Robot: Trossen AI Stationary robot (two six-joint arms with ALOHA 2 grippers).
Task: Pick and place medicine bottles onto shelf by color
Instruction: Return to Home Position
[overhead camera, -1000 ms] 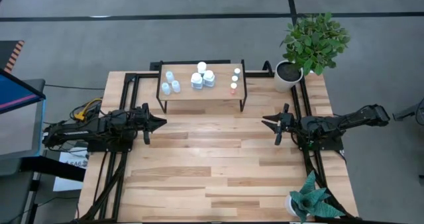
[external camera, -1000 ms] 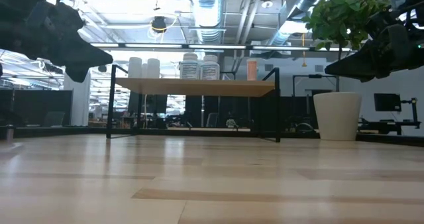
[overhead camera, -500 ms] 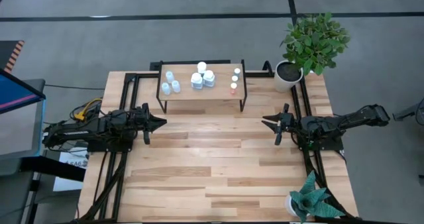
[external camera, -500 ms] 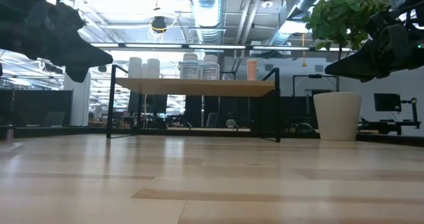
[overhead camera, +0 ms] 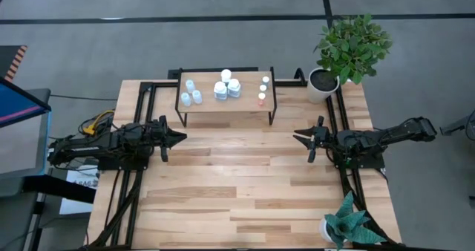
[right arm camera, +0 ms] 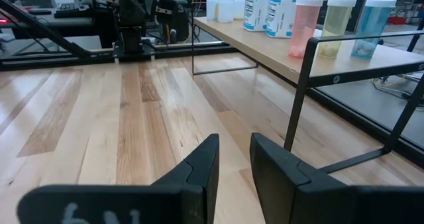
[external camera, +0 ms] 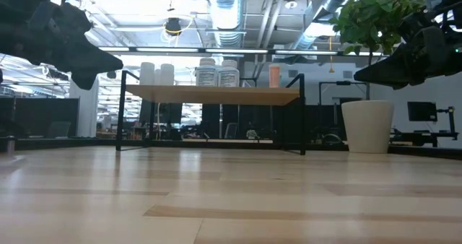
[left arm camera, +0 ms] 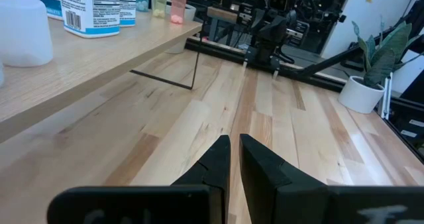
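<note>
The shelf (overhead camera: 245, 102) stands at the table's far middle on thin black legs. On its wooden top the medicine bottles stand upright in groups: pale-blue ones (overhead camera: 190, 92) to the left, larger white ones (overhead camera: 227, 85) in the middle, and small orange and greenish ones (overhead camera: 263, 89) to the right. My left gripper (overhead camera: 184, 137) hovers at the table's left, shut and empty, pointing toward the right edge. My right gripper (overhead camera: 295, 137) hovers at the table's right, partly open and empty, pointing toward the left edge. Both are nearer than the shelf and above the tabletop.
A leafy plant in a white pot (overhead camera: 323, 84) stands at the far right corner, and a smaller plant (overhead camera: 345, 225) at the near right corner. Black frame rails (overhead camera: 148, 95) run along both sides. Bare plank tabletop (overhead camera: 237, 177) lies between the arms.
</note>
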